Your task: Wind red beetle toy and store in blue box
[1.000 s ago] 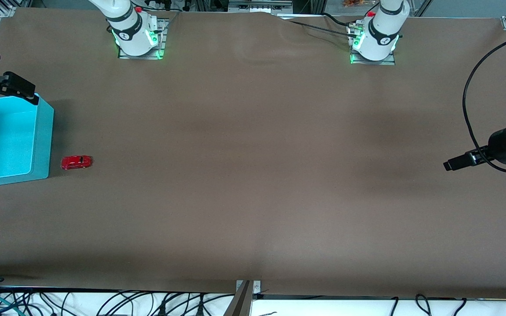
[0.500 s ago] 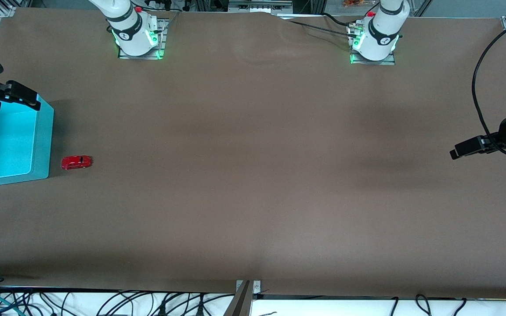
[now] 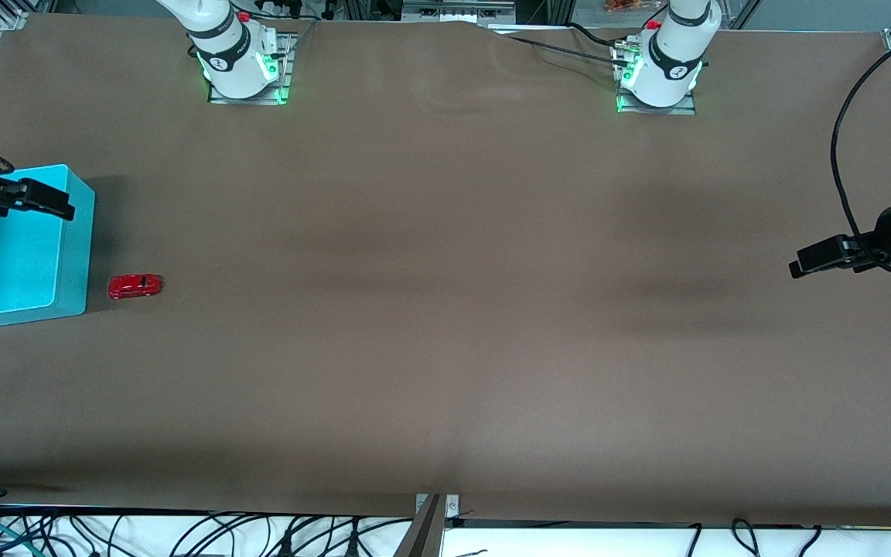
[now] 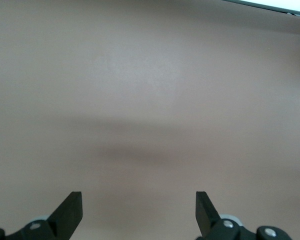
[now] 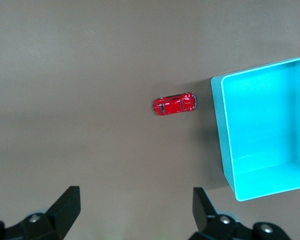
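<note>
The red beetle toy (image 3: 134, 285) (image 5: 174, 104) stands on its wheels on the brown table, a short gap from the blue box (image 3: 74, 255) (image 5: 225, 130), on the side toward the left arm's end. The box is open-topped and nothing shows inside it. My right gripper (image 5: 136, 200) hangs high over the box's inside at the right arm's end, open and empty; its wrist (image 3: 28, 197) shows in the front view. My left gripper (image 4: 139, 202) is open and empty over bare table at the left arm's end, its wrist (image 3: 828, 255) at the view's edge.
Both arm bases (image 3: 240, 66) (image 3: 658, 73) glow green along the table edge farthest from the front camera. A black cable (image 3: 840, 155) loops above the left arm's end. Loose cables (image 3: 182, 534) lie off the table edge nearest that camera.
The right arm's hand has shifted from the box's rim to over its inside. The left arm's hand has drawn slightly toward its table end. Toy and box have not moved.
</note>
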Controlling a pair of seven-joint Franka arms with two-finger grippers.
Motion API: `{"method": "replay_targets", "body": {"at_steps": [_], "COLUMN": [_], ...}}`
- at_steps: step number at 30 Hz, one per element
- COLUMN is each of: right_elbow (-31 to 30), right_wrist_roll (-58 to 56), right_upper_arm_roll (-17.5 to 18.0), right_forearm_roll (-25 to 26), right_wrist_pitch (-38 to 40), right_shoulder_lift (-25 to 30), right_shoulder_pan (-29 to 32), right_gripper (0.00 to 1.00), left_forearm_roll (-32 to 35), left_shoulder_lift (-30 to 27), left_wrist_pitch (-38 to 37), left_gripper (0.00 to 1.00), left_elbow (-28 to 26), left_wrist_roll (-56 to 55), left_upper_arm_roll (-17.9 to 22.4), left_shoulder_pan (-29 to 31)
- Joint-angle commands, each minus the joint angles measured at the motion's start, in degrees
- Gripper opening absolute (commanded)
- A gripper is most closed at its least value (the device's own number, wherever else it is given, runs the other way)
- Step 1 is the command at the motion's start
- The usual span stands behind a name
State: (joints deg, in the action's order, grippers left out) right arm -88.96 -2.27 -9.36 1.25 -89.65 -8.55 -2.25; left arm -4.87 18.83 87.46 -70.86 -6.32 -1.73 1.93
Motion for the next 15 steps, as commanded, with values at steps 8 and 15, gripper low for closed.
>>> {"method": "replay_targets", "body": {"at_steps": [8, 15], "right_elbow": [-13.2, -18.4], "right_wrist_roll": [0.8, 0.8], "right_upper_arm_roll": [0.0, -2.2], "right_forearm_roll": [-0.1, -0.1], "right_wrist_pitch": [-10.0, -16.1], "right_shoulder_lift": [4.0, 4.5], "right_shoulder_pan": [0.8, 0.9], "right_gripper": [1.0, 1.0], "left_forearm_roll": [0.6, 0.6], "left_shoulder_lift": [-0.1, 0.0], "left_wrist_pitch": [-0.5, -0.5], "left_gripper": [1.0, 1.0], "left_elbow": [1.0, 1.0], "left_wrist_roll": [1.2, 1.2], "left_upper_arm_roll": [0.3, 0.5], "left_shoulder_pan": [-0.3, -0.3]}}
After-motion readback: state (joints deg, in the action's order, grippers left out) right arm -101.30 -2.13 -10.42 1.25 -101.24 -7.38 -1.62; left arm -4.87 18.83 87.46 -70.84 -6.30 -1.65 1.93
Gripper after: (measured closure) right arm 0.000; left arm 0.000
